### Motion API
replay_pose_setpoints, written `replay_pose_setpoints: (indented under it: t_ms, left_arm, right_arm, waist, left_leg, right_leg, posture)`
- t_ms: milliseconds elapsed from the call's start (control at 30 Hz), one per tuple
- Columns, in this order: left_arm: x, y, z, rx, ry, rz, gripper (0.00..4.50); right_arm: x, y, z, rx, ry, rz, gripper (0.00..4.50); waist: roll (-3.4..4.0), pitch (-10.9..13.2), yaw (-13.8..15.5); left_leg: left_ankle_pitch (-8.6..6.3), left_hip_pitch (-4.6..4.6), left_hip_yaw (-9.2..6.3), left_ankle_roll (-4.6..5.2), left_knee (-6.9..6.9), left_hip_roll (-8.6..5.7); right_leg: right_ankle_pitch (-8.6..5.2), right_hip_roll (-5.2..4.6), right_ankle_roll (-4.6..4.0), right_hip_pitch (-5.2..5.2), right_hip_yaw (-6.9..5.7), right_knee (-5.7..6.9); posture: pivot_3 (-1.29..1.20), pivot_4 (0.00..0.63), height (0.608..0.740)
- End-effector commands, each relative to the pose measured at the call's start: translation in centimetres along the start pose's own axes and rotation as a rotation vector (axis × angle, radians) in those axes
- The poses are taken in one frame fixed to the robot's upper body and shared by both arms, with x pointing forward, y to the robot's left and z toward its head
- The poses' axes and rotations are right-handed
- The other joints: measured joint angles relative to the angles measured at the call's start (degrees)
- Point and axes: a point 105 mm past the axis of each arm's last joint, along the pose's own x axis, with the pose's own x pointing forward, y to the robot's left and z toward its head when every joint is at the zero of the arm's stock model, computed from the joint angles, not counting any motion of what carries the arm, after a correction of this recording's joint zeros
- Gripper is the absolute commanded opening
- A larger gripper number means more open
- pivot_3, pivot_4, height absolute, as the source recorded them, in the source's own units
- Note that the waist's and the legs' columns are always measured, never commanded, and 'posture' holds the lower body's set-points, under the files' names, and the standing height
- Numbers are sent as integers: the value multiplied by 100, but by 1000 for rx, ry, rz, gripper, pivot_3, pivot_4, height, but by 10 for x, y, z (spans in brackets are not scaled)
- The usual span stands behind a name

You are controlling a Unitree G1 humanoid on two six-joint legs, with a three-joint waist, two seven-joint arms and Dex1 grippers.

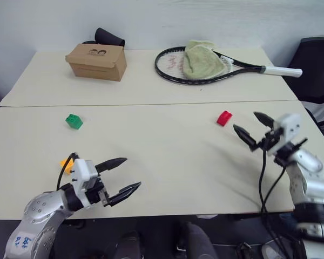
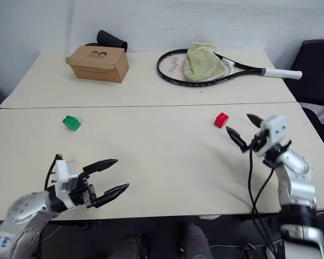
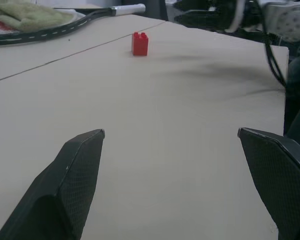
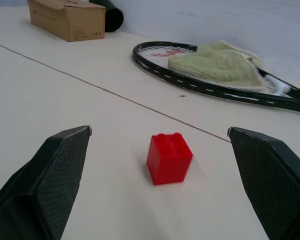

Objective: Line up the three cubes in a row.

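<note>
Both grippers gape empty: the right gripper [image 1: 253,128] near the red cube [image 1: 224,118], the left gripper [image 1: 121,177] at the table's [image 1: 167,156] near edge.

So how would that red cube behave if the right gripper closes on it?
The red cube looks like rigid plastic, so probably stiff and light. Its flat sides suit the open right gripper. It sits flat, unlikely to roll; its smooth faces might slip.
</note>
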Motion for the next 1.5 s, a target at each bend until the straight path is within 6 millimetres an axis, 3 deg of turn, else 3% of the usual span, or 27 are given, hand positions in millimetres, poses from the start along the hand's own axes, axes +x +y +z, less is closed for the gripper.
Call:
replay_pose_setpoints:
  t_ms: [33,200,333,467,667,800,867,1033,1133,1333,1500]
  left_arm:
    - [3,-2,1,15,3,-31,4500]
    - [9,-2,2,38,12,-33,4500]
    - [10,-6,0,35,20,-33,4500]
    - [9,-6,0,34,21,-21,4500]
    - [8,-5,0,32,28,-10,4500]
    - [6,-6,-1,26,35,-7,4500]
    - [5,-6,-1,29,38,-3,4500]
    - [-7,-5,-1,27,65,18,4500]
    - [-16,-6,-5,17,94,26,4500]
    - [-21,-7,-10,9,106,44,4500]
    - [-25,-9,-13,4,111,52,4500]
  right_arm:
    - [18,-12,-5,-8,54,3,4479]
    - [41,-27,-16,35,166,-37,4479]
    - [47,-13,-27,21,233,61,4479]
    - [47,-13,-33,27,267,56,3617]
    - [48,-17,-26,21,222,42,1595]
    - [46,-17,-24,-4,209,50,1471]
    - [47,-4,-14,-17,142,167,1471]
    - [36,56,0,-102,83,669,1471]
    - [24,92,-3,-141,94,886,1471]
    - [17,123,-29,-134,142,981,1471]
    - [17,135,-46,-120,156,993,1471]
  waist:
    - [2,1,6]
    - [3,2,-10]
    - [4,2,-5]
    - [5,3,-11]
    - [5,3,-22]
    - [5,3,-20]
    - [6,4,-16]
    - [7,4,-20]
    - [8,5,-16]
    - [10,6,-3]
    - [10,6,-13]
  left_leg:
    - [3,0,0,-5,1,1]
    - [9,-4,11,-11,9,-2]
    - [9,-4,11,-12,7,0]
    - [10,-4,13,-13,11,-1]
    - [11,-3,13,-14,12,0]
    - [12,-3,13,-16,11,0]
    - [12,-3,13,-16,11,0]
    - [11,-2,13,-15,6,2]
    - [11,2,11,-14,-2,4]
    - [-5,2,11,12,0,-4]
    - [-5,3,10,10,-1,-4]
  right_leg:
    - [-2,0,-1,0,0,0]
    - [-1,-9,0,-5,1,4]
    - [-2,-9,-1,-5,2,4]
    - [-1,-16,0,-6,2,10]
    - [-2,-16,0,-7,2,13]
    - [-2,-17,-1,-8,2,12]
    - [-2,-17,-1,-8,2,12]
    - [-2,-16,0,-7,2,11]
    - [-2,-18,-1,-7,0,11]
    - [-2,-31,-1,-6,-6,11]
    - [-2,-30,-2,-6,-7,11]
  posture:
    - [0,150,740]
    - [0,150,740]
    - [0,150,740]
    - [0,150,740]
    - [0,150,740]
    - [0,150,740]
    - [0,150,740]
    - [0,150,740]
    - [0,150,740]
    - [0,150,740]
    - [0,150,740]
